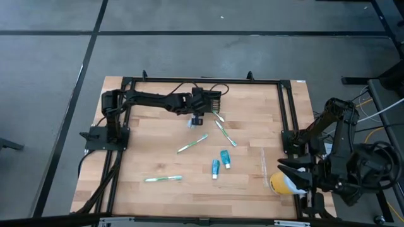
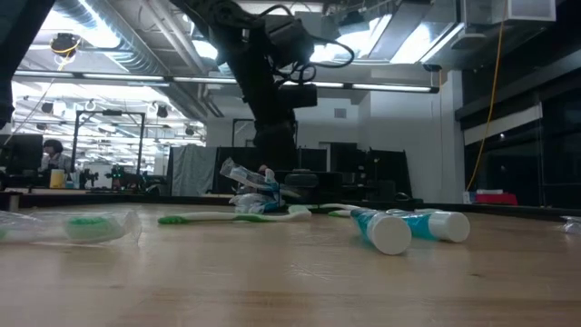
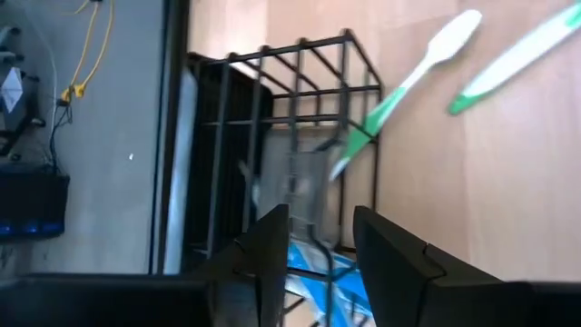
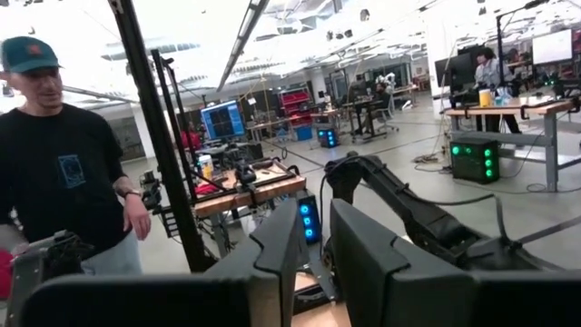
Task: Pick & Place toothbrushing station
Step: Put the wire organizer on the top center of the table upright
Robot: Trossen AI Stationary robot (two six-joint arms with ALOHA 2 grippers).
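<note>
The left pincer [image 1: 196, 117] hangs near the table's 12 o'clock edge, just beside the black wire holder [image 1: 211, 101]. Its two dark fingers [image 3: 269, 254] stand a narrow gap apart with crinkled clear and blue wrapping [image 3: 313, 263] between them; whether they clamp it, I cannot tell. The holder is a low, boxy cage of thin black rods, open between the bars, sitting close to the black frame rail [image 1: 202, 81] along that edge. A green and white toothbrush [image 3: 408, 77] leans against its outer side, and a second one [image 3: 513, 59] lies just beyond.

The table [image 1: 252, 189] is pale, smooth wood in plank strips. On it lie slim plastic toothbrushes, one toward 7 o'clock [image 1: 163, 179] and one near the centre [image 1: 192, 143], plus two small teal tubes with white caps [image 1: 219, 162] toward 5 o'clock. The wood between them is bare, with the widest open stretch toward 9 o'clock.

The right pincer [image 1: 291, 171] waits at the 4 o'clock edge, raised well above a round yellow cup with a white lid [image 1: 282, 183]; its fingers [image 4: 272, 245] are slightly parted on nothing. A person in a black shirt [image 4: 64, 173] stands beyond the table.
</note>
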